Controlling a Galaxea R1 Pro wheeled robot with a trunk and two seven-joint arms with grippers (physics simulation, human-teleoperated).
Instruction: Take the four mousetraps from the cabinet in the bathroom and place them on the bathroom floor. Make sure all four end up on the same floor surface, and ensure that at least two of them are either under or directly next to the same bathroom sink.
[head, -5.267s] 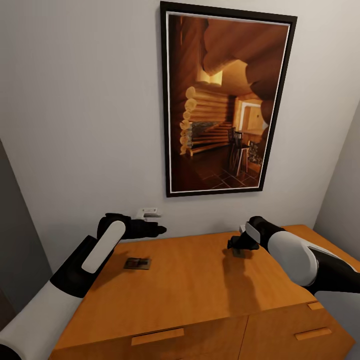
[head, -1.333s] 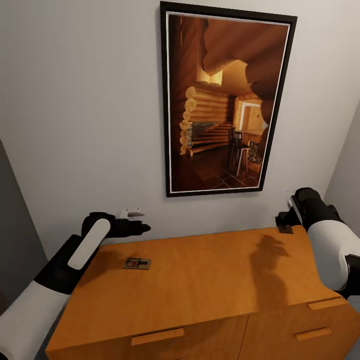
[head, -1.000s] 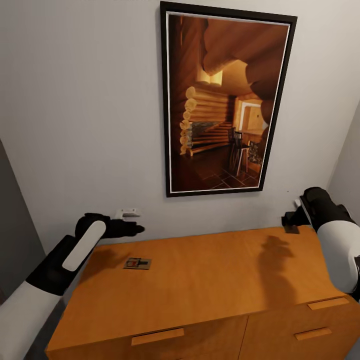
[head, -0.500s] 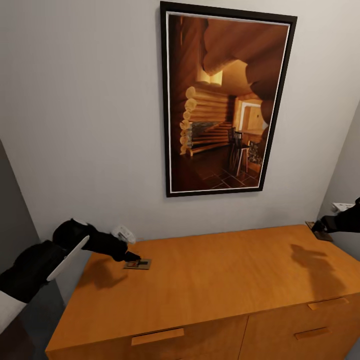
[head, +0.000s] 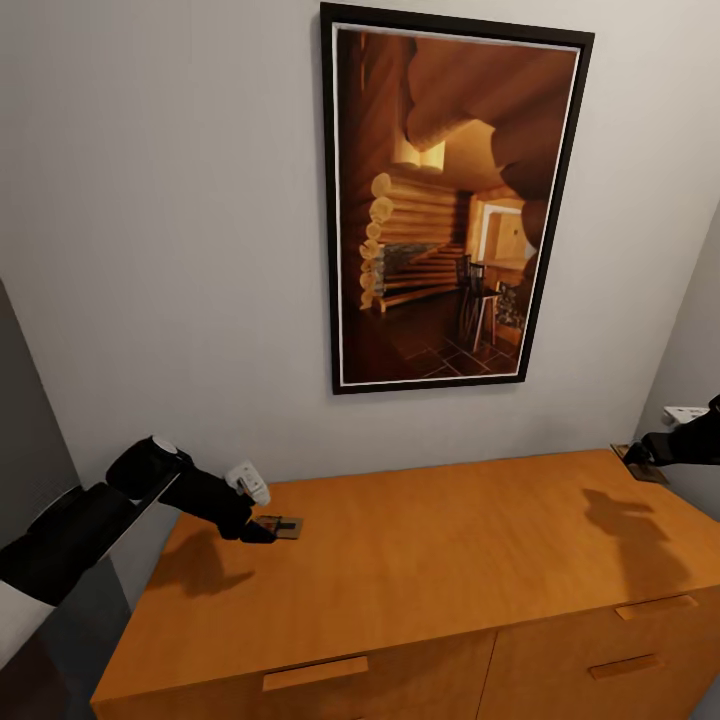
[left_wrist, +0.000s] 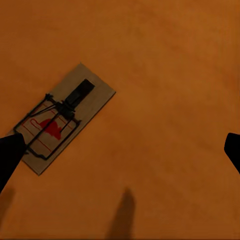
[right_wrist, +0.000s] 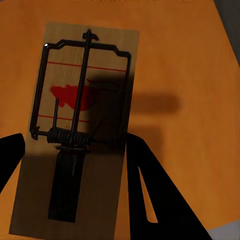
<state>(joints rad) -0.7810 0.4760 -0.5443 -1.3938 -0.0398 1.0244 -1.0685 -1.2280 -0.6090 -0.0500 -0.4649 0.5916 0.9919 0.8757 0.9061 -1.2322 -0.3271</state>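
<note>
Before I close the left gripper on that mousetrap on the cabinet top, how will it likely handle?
The mousetrap is a thin flat board lying flush on the cabinet, so it is probably stiff and light. It may skid on the smooth top rather than lift. The left gripper is open, with one finger near the trap's end; the wire parts could snag.

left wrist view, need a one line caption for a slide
Open left gripper hovering above the cabinet top, a mousetrap lying flat near one fingertip.
</note>
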